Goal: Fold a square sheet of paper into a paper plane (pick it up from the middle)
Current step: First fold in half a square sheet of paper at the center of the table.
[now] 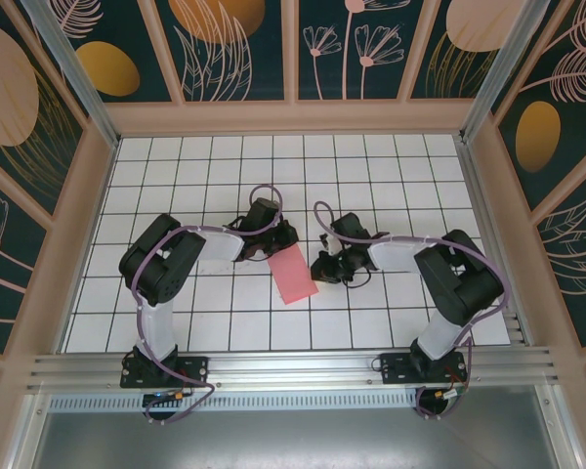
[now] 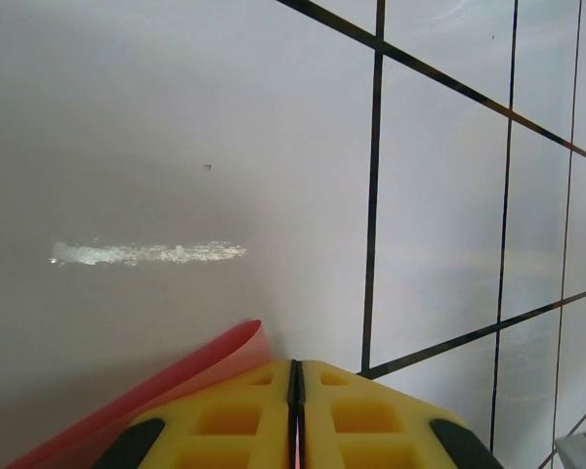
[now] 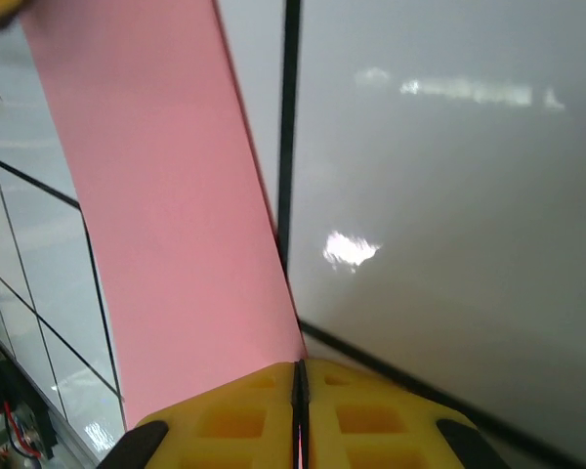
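Yellow pads (image 3: 225, 420) sit at the bottom of the right wrist view, nearly closed at the edge of the paper (image 3: 166, 195), whose pink band runs up and away from their seam. The right gripper (image 3: 298, 376) is moving along the paper's edge, not pinching it. The left gripper (image 2: 295, 376) is pinching the paper: pads shut tight, a sliver of pink in the seam, and a rounded lip of paper (image 2: 176, 386) bulging out on their left.

From above, the paper (image 1: 293, 276) lies mid-table (image 1: 176, 166) between the arms. The left gripper (image 1: 270, 250) is at its far end, near the right corner, and the right gripper (image 1: 322, 266) at its right edge.

The paper shows as a narrow tilted rectangle, not a square, so I judge a lengthwise half fold is being set. To do it well:
- The left pinch should be light and level.
- The left arm should hold still while the right slides along the edge, so the sheet neither twists nor tears.
- The edges should line up before anything is pressed.
- The rounded lip needs flattening along its whole length to give a sharp crease.

The paper is thin and matte, and redder and slightly see-through where it curls. The pads are moulded with square pockets and look soft and grippy. The table is glossy white tile with black lines and bright glare, likely slippery, so a loose sheet could slide.
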### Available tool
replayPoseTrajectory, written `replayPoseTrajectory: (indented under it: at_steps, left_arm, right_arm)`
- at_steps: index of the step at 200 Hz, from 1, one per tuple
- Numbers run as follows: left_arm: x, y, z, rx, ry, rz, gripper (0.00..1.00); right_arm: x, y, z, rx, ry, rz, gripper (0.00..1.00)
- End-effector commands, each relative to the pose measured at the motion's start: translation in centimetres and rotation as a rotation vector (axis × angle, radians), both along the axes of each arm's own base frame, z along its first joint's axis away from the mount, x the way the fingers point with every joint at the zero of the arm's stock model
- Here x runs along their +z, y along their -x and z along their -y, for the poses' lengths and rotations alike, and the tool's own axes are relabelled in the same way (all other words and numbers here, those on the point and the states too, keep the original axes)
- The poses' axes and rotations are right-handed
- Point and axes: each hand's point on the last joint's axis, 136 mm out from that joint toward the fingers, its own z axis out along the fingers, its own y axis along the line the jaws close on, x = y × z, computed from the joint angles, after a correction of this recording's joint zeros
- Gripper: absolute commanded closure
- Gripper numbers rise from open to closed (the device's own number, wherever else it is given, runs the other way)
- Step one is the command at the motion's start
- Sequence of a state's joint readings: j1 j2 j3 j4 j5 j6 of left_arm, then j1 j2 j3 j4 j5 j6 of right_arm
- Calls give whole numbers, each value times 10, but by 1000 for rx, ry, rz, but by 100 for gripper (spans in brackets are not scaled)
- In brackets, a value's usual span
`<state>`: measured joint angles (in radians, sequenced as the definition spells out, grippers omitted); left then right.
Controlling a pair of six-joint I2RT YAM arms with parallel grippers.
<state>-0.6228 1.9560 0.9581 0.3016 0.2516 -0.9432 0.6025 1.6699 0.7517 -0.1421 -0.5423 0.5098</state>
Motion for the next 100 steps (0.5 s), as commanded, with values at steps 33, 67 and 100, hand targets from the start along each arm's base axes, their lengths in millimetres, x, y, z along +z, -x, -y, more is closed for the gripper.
replayPoseTrajectory:
  at_steps: [33,67,100]
  left_arm:
    - [-54,27,-26,11,-138,-119,89]
    - [-56,30,-27,13,-133,-126,89]
    - [-53,28,-26,14,-128,-118,90]
  right_arm:
    - [58,-41,-33,-28,-112,157,86]
    - [42,-57,-45,-20,-84,133,86]
    - [19,-49,-46,3,-64,66,86]
